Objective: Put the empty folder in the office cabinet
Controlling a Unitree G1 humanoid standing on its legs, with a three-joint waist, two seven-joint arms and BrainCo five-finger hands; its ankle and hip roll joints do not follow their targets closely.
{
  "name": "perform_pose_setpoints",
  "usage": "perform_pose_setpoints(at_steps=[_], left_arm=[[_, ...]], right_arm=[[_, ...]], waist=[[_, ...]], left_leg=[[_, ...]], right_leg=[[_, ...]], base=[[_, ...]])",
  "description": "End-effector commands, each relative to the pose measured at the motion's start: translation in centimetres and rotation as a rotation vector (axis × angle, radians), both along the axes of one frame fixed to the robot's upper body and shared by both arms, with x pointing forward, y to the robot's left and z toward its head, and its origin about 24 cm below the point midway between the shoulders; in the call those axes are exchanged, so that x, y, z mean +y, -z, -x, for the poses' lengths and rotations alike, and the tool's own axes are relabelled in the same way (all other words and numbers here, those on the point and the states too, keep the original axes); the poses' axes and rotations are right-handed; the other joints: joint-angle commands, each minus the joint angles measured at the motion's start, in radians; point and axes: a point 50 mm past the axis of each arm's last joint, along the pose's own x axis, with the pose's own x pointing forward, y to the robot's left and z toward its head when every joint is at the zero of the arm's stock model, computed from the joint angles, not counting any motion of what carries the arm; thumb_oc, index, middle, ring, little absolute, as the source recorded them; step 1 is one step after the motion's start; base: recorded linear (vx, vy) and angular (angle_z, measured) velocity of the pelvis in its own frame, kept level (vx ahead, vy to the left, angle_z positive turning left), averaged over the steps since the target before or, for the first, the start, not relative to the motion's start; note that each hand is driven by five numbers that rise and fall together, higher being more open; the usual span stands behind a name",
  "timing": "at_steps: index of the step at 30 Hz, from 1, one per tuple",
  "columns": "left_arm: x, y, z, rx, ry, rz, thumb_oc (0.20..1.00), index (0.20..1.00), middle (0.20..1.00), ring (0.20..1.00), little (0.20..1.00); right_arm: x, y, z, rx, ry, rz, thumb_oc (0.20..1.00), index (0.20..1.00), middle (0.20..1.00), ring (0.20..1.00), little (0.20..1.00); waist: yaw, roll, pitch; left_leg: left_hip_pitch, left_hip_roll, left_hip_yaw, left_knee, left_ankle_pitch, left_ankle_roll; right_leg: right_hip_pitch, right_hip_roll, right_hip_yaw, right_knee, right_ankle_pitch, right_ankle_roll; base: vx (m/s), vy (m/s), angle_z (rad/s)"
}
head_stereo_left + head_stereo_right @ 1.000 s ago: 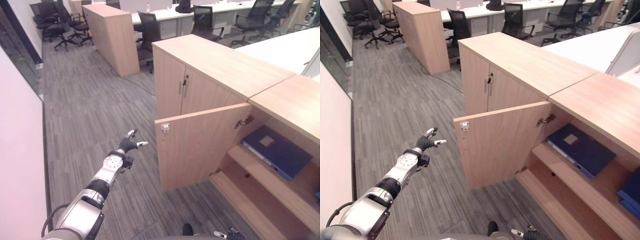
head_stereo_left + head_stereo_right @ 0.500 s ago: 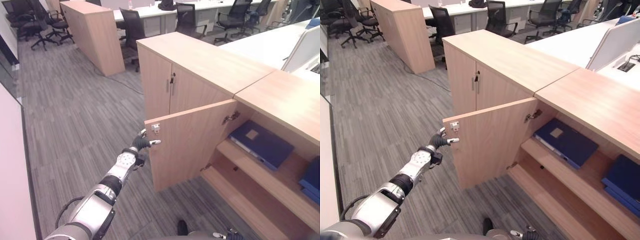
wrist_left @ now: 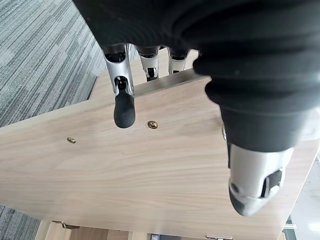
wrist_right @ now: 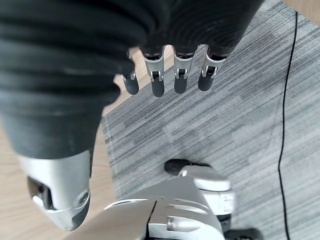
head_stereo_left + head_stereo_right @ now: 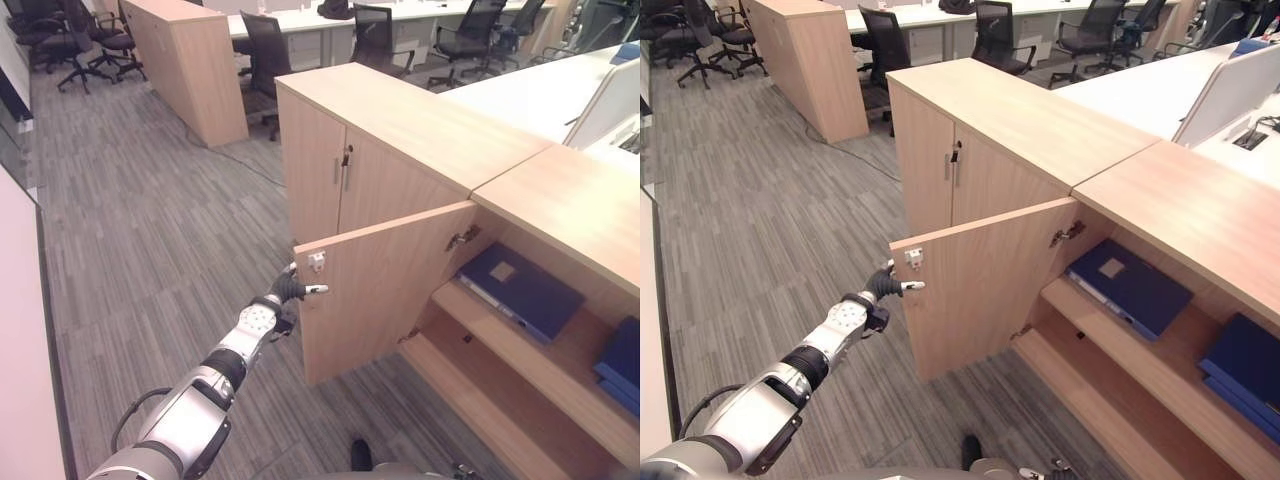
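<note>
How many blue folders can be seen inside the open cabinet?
2. One blue folder lies flat on the upper shelf, just past the open door. A second folder lies further right on that shelf, cut off by the picture's edge; more may be hidden beyond it.

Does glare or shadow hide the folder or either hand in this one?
Left eye view: even room light, no glare; the blue folder lies in mild shade inside the cabinet, readable; the left hand shows plainly at the cabinet door edge. Left wrist view: door evenly lit. Right wrist view: right hand over carpet, no glare.
</note>
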Motion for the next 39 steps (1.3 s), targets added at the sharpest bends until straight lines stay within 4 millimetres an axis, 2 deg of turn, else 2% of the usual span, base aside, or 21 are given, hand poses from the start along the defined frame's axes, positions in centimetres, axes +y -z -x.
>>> perform_pose_setpoints(at_steps=[1, 4, 5, 6, 7, 9, 10, 11, 12, 14, 15, 16, 17, 18, 20, 22, 24, 28, 30, 34, 39], left_arm=[[-4.1, -4.2, -1.9, -0.168, 0.155, 0.062, 1.000, 1.000, 1.000, 1.000, 1.000], [-5.0, -3.6, 0.5, -0.185, 0.261, 0.130, 1.000, 1.000, 1.000, 1.000, 1.000], [-5.0, -3.6, 0.5, -0.183, 0.261, 0.130, 1.000, 1.000, 1.000, 1.000, 1.000], [-5.0, -3.4, 1.9, -0.183, 0.302, 0.181, 1.000, 1.000, 1.000, 1.000, 1.000], [-5.0, -3.4, 1.9, -0.181, 0.302, 0.181, 1.000, 1.000, 1.000, 1.000, 1.000], [-5.0, -2.9, 4.0, -0.156, 0.363, 0.253, 1.000, 1.000, 1.000, 1.000, 1.000], [-5.0, -3.1, 4.5, -0.156, 0.378, 0.275, 1.000, 1.000, 1.000, 1.000, 1.000], [-5.3, -3.7, 4.8, -0.170, 0.406, 0.295, 1.000, 1.000, 1.000, 1.000, 1.000], [-5.3, -3.9, 4.9, -0.175, 0.407, 0.310, 1.000, 1.000, 1.000, 1.000, 1.000], [-5.6, -4.0, 5.0, -0.178, 0.413, 0.326, 1.000, 1.000, 1.000, 1.000, 1.000], [-6.2, -4.5, 5.3, -0.181, 0.431, 0.369, 1.000, 1.000, 1.000, 1.000, 1.000], [-6.2, -4.6, 5.3, -0.181, 0.432, 0.369, 1.000, 1.000, 1.000, 1.000, 1.000], [-6.4, -4.9, 5.7, -0.184, 0.464, 0.378, 1.000, 1.000, 1.000, 1.000, 1.000], [-6.4, -5.3, 5.8, -0.191, 0.478, 0.381, 1.000, 1.000, 1.000, 1.000, 1.000], [-6.5, -5.3, 6.2, -0.185, 0.502, 0.383, 1.000, 1.000, 1.000, 1.000, 1.000], [-6.3, -5.2, 6.6, -0.172, 0.519, 0.393, 1.000, 1.000, 1.000, 1.000, 1.000], [-6.3, -5.3, 6.9, -0.172, 0.529, 0.403, 1.000, 1.000, 1.000, 1.000, 1.000], [-5.9, -5.0, 7.4, -0.161, 0.496, 0.446, 1.000, 1.000, 1.000, 1.000, 1.000], [-6.2, -4.9, 7.6, -0.158, 0.478, 0.480, 1.000, 1.000, 1.000, 1.000, 1.000], [-7.0, -5.0, 7.5, -0.149, 0.473, 0.528, 1.000, 1.000, 1.000, 1.000, 1.000], [-8.2, -5.6, 7.4, -0.150, 0.513, 0.546, 1.000, 1.000, 1.000, 1.000, 1.000]], right_arm=[[-0.7, -0.2, -0.3, 0.004, -0.039, 0.035, 1.000, 1.000, 1.000, 1.000, 1.000], [-0.6, 0.0, 0.1, 0.012, 0.012, 0.026, 1.000, 1.000, 1.000, 1.000, 1.000], [-0.6, 0.0, 0.1, 0.013, 0.012, 0.025, 1.000, 1.000, 1.000, 1.000, 1.000], [-0.5, 0.0, -0.1, 0.003, 0.043, 0.018, 1.000, 1.000, 1.000, 1.000, 1.000], [-0.4, 0.0, 0.0, 0.004, 0.042, 0.017, 1.000, 1.000, 1.000, 1.000, 1.000], [-0.5, 0.0, -0.1, -0.002, 0.106, 0.011, 1.000, 1.000, 1.000, 1.000, 1.000], [-0.6, 0.0, -0.6, -0.013, 0.121, 0.010, 1.000, 1.000, 1.000, 1.000, 1.000], [-0.5, -0.4, -2.7, -0.062, 0.136, 0.008, 1.000, 1.000, 1.000, 1.000, 1.000], [-0.4, -0.5, -3.6, -0.088, 0.139, 0.004, 1.000, 1.000, 1.000, 1.000, 1.000], [-0.4, -0.7, -4.3, -0.112, 0.152, 0.000, 1.000, 1.000, 1.000, 1.000, 1.000], [-0.3, -1.0, -5.6, -0.154, 0.180, -0.005, 1.000, 1.000, 1.000, 1.000, 1.000], [-0.3, -1.0, -5.7, -0.154, 0.181, -0.005, 1.000, 1.000, 1.000, 1.000, 1.000], [0.1, -1.2, -6.4, -0.172, 0.187, -0.013, 1.000, 1.000, 1.000, 1.000, 1.000], [0.3, -1.2, -6.8, -0.184, 0.192, -0.022, 1.000, 1.000, 1.000, 1.000, 1.000], [0.6, -1.3, -7.0, -0.192, 0.192, -0.032, 1.000, 1.000, 1.000, 1.000, 1.000], [0.8, -1.1, -6.8, -0.187, 0.195, -0.043, 1.000, 1.000, 1.000, 1.000, 1.000], [0.7, -1.1, -6.7, -0.181, 0.201, -0.041, 1.000, 1.000, 1.000, 1.000, 1.000], [0.1, -1.2, -6.5, -0.177, 0.201, -0.029, 1.000, 1.000, 1.000, 1.000, 1.000], [-0.7, -1.4, -6.4, -0.188, 0.196, -0.010, 1.000, 1.000, 1.000, 1.000, 1.000], [-2.3, -1.7, -5.8, -0.185, 0.231, 0.025, 1.000, 1.000, 1.000, 1.000, 1.000], [-3.9, -1.9, -4.8, -0.176, 0.305, 0.058, 1.000, 1.000, 1.000, 1.000, 1.000]], waist=[[-0.027, 0.007, 0.001], [0.009, 0.010, 0.015], [0.009, 0.009, 0.015], [0.026, 0.013, 0.024], [0.025, 0.012, 0.023], [0.048, 0.016, 0.037], [0.056, 0.017, 0.048], [0.078, 0.022, 0.089], [0.085, 0.025, 0.101], [0.087, 0.030, 0.105], [0.099, 0.046, 0.122], [0.100, 0.046, 0.122], [0.127, 0.070, 0.121], [0.140, 0.079, 0.119], [0.149, 0.078, 0.117], [0.158, 0.061, 0.104], [0.165, 0.060, 0.098], [0.145, 0.093, 0.083], [0.112, 0.116, 0.088], [0.066, 0.141, 0.101], [0.020, 0.149, 0.110]], left_leg=[[-0.039, 0.051, -0.024, 0.002, 0.016, -0.069], [-0.049, 0.044, -0.046, 0.002, 0.018, -0.065], [-0.049, 0.044, -0.047, 0.002, 0.018, -0.065], [-0.055, 0.041, -0.060, 0.002, 0.020, -0.062], [-0.055, 0.041, -0.061, 0.002, 0.020, -0.062], [-0.067, 0.036, -0.078, 0.002, 0.024, -0.058], [-0.073, 0.035, -0.080, 0.002, 0.026, -0.056], [-0.099, 0.044, -0.061, 0.002, 0.037, -0.049], [-0.109, 0.050, -0.050, 0.002, 0.042, -0.048], [-0.120, 0.054, -0.040, 0.002, 0.050, -0.050], [-0.136, 0.064, -0.017, 0.002, 0.069, -0.047], [-0.136, 0.064, -0.016, 0.002, 0.069, -0.047], [-0.147, 0.087, 0.028, 0.002, 0.085, -0.043], [-0.150, 0.096, 0.056, 0.002, 0.091, -0.043], [-0.150, 0.098, 0.093, 0.005, 0.098, -0.042], [-0.156, 0.092, 0.125, 0.014, 0.103, -0.047], [-0.158, 0.089, 0.134, 0.013, 0.108, -0.050], [-0.152, 0.107, 0.157, 0.009, 0.129, -0.071], [-0.138, 0.128, 0.177, 0.010, 0.145, -0.090], [-0.120, 0.162, 0.204, 0.024, 0.171, -0.114], [-0.115, 0.228, 0.248, 0.081, 0.210, -0.152]], right_leg=[[0.139, -0.097, 0.011, 0.008, -0.078, 0.128], [0.146, -0.105, -0.015, 0.010, -0.082, 0.127], [0.147, -0.105, -0.016, 0.010, -0.082, 0.127], [0.150, -0.109, -0.030, 0.012, -0.086, 0.127], [0.150, -0.110, -0.030, 0.012, -0.086, 0.127], [0.151, -0.117, -0.046, 0.019, -0.087, 0.128], [0.141, -0.120, -0.054, 0.027, -0.080, 0.130], [0.070, -0.123, -0.087, 0.113, -0.070, 0.135], [0.048, -0.129, -0.115, 0.139, -0.066, 0.141], [0.028, -0.139, -0.139, 0.164, -0.068, 0.148], [0.000, -0.165, -0.194, 0.229, -0.071, 0.153], [-0.003, -0.166, -0.193, 0.235, -0.075, 0.154], [0.009, -0.220, -0.313, 0.291, -0.097, 0.132], [0.024, -0.256, -0.384, 0.322, -0.110, 0.122], [0.063, -0.296, -0.442, 0.346, -0.108, 0.118], [0.127, -0.290, -0.426, 0.276, -0.107, 0.142], [0.134, -0.287, -0.412, 0.250, -0.108, 0.145], [0.146, -0.239, -0.363, 0.151, -0.127, 0.141], [0.164, -0.203, -0.329, 0.086, -0.128, 0.133], [0.174, -0.162, -0.282, 0.058, -0.145, 0.108], [0.198, -0.120, -0.251, 0.035, -0.162, 0.081]], base=[[-0.03, 0.001, 0.01], [-0.04, 0.011, 0.03], [-0.05, 0.017, 0.04], [-0.02, 0.010, 0.11], [-0.06, 0.029, 0.22], [-0.08, 0.031, 0.23], [-0.25, 0.021, 0.13], [-0.31, 0.009, -0.05], [-0.32, 0.003, -0.24], [-0.17, 0.003, -0.41], [-0.15, 0.009, -0.43], [-0.27, 0.002, -0.42], [-0.19, -0.021, -0.46], [-0.22, -0.028, -0.58], [-0.11, -0.072, -0.69], [-0.08, -0.138, -0.75], [-0.02, -0.097, -0.42], [-0.02, -0.134, -0.59], [-0.05, -0.150, -0.25], [-0.05, -0.134, -0.50], [-0.02, -0.144, -0.44]])
